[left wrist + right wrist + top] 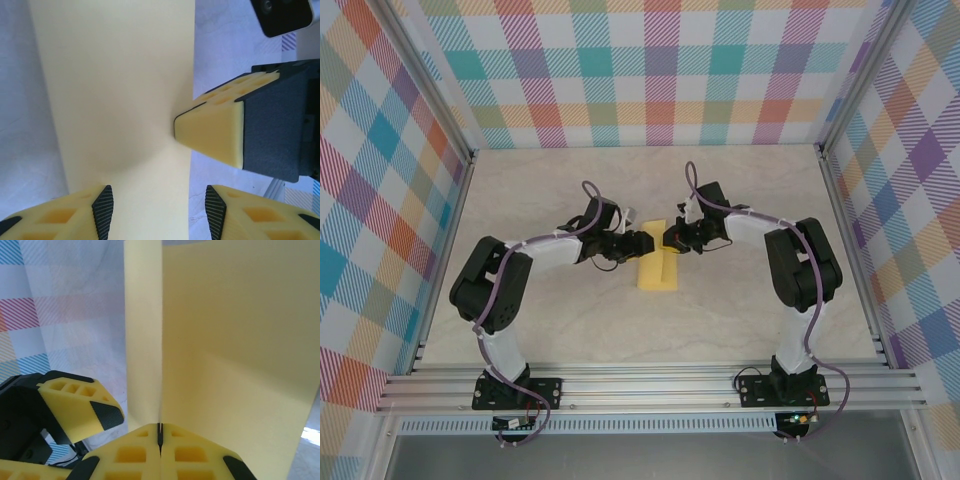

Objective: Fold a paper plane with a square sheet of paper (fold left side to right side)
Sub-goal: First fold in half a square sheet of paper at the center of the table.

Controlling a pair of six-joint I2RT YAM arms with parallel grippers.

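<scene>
Along the bottom edge of the top view, both arm bases are seen bolted to the aluminium rail point(650, 385). From there the arms are bent inward over the pale table point(740, 320), so that the left hand point(645, 243) and right hand point(670, 238) meet tip to tip at frame centre, with the plaid wall point(650, 70) beyond. The square sheet of paper point(657, 272) lies on the table just below them, one flap raised upright. The flap's edge is pinched by the right hand's closed fingers point(135, 455), while the left hand's fingers point(102, 210) are spread over the sheet.
</scene>
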